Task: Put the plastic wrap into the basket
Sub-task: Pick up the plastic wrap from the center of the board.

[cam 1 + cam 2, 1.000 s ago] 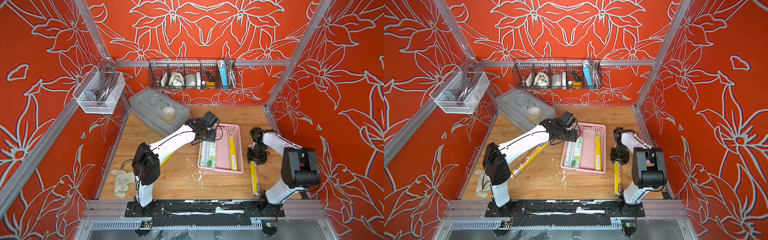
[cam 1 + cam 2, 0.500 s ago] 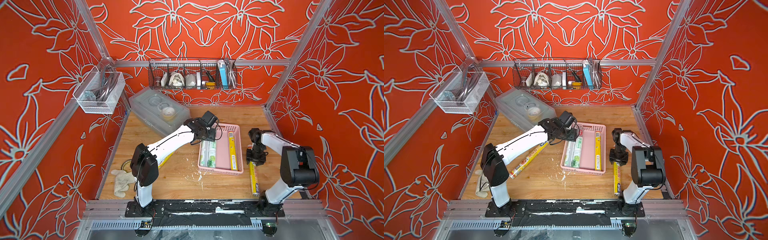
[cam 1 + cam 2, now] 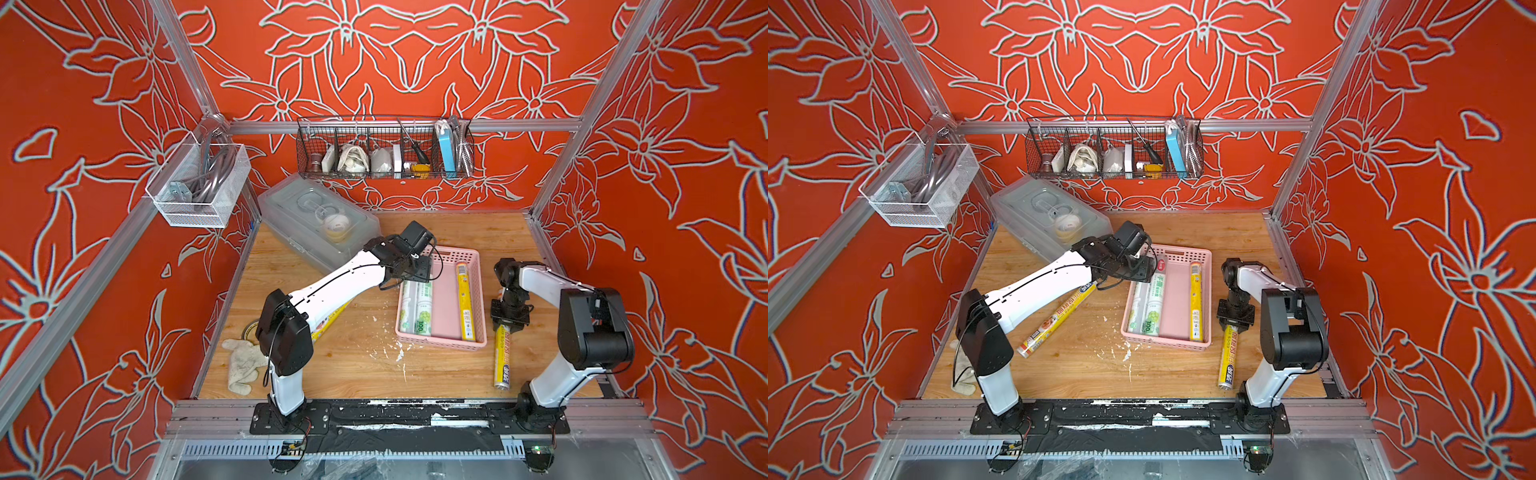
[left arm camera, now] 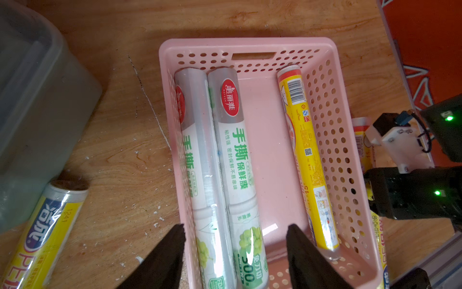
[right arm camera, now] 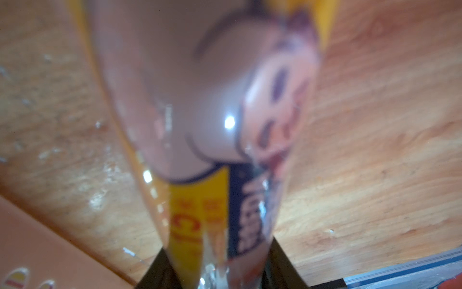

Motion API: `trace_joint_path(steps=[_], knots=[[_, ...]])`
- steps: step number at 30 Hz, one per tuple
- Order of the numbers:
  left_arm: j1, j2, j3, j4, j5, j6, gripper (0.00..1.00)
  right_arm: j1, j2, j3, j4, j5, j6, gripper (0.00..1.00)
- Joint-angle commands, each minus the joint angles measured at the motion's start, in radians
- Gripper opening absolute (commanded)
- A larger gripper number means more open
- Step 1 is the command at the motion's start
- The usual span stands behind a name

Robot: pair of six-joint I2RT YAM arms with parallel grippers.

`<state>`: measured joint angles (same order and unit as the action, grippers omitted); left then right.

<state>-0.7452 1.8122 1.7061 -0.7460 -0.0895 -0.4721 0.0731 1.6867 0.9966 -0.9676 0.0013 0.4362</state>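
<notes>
Right gripper point(image 3: 510, 319) is clamped shut on the held yellow roll point(image 3: 502, 361) of plastic wrap. This roll lies along the worktop point(image 3: 353, 374), just right of the basket point(image 3: 441, 344). Left gripper point(image 4: 235, 232) hangs part open over the basket's far-left end and carries nothing. Two white-and-green rolls point(image 4: 235, 160) and one yellow roll point(image 4: 308, 160) already lie inside the basket. A loose yellow roll point(image 3: 1054, 322) lies on the worktop to the left.

Risks, as I judge them:
- The grip sits toward the far end of the held yellow roll, so the long near end may droop on lifting and clip the basket wall.
- The wrapper looks glossy, so the roll could twist or slide between the fingers point(image 5: 281, 265).
- The left gripper sits over the basket, so the arms could crowd each other during a drop.

Hard to read:
- The right wrist view is badly out of focus, with the roll filling it.
- The left arm point(image 3: 1038, 286) covers the far end of the loose yellow roll.
</notes>
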Motion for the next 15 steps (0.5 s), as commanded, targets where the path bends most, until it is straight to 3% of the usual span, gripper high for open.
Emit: trace_joint_path(steps=[1,8,15], knots=[[0.005,-0.039,-0.002,-0.006,0.0,0.004,0.65,0.008,-0.047,0.035,-0.06,0.015,0.003,0.27],[0.016,-0.082,-0.035,-0.009,-0.013,0.007,0.66,0.007,-0.182,0.206,-0.268,0.078,0.001,0.26],[0.033,-0.126,-0.081,-0.006,-0.024,0.008,0.66,0.018,-0.229,0.438,-0.405,0.044,-0.008,0.25]])
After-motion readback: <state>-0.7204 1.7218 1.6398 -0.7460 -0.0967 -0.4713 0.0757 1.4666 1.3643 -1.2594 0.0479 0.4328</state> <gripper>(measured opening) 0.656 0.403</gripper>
